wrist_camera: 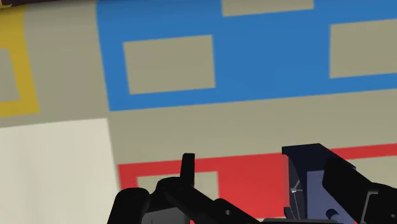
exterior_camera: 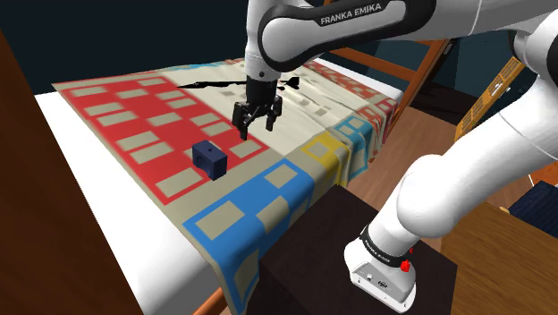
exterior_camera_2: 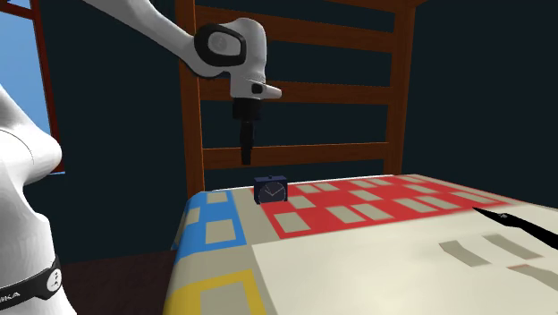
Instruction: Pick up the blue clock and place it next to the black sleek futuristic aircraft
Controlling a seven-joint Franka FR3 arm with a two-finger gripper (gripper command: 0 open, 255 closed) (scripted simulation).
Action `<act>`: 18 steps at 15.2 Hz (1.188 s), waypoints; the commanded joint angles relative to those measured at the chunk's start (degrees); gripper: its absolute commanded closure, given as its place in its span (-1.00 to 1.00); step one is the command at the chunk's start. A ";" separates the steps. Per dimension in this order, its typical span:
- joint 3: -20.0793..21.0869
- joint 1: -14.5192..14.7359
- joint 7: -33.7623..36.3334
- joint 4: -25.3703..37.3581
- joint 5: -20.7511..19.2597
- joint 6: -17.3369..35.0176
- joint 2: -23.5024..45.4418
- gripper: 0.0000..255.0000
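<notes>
I'm watching the white arm (exterior_camera: 465, 179) reaching from its dark stand (exterior_camera: 331, 242) out over a bed (exterior_camera: 89, 170) that is carrying a patchwork quilt (exterior_camera: 152, 116) of red, blue, yellow and beige blocks. The end effector (exterior_camera: 257, 128) is hanging above the quilt with its two black fingers spread apart and gripping nothing.

The blue clock (exterior_camera: 209, 157) is sitting upright on a red patch of the quilt, near the border with the blue patches. In the shoulder view it is lying below and to the left of the end effector, apart from it. In the second exterior view I'm seeing the end effector (exterior_camera_2: 246, 154) pointing straight down, in the air above the clock (exterior_camera_2: 270, 190), whose dial is facing that camera.

Through the wrist view the fingers (wrist_camera: 188, 167) are standing wide apart, and the clock (wrist_camera: 306, 175) is showing as a dark blue block just inside the other finger, down on the quilt (wrist_camera: 254, 51) and not clasped.

The black aircraft (exterior_camera: 210, 82) is lying flat on the pale far part of the quilt, well apart from the clock. In the second exterior view the aircraft (exterior_camera_2: 523, 225) is stretching as a thin black shape at the right edge, on the cream part of the quilt (exterior_camera_2: 358, 206). A brown wooden frame (exterior_camera_2: 190, 98) with horizontal rails is rising behind the bed.
</notes>
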 commanded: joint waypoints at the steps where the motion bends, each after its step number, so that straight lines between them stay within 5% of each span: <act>1: 1.30 0.44 2.23 1.65 -0.07 2.90 3.95 -1.00; 10: 4.57 2.53 11.25 14.02 -3.93 10.17 21.51 -1.00; 18: 4.43 2.80 11.99 11.42 -4.99 15.61 24.47 -1.00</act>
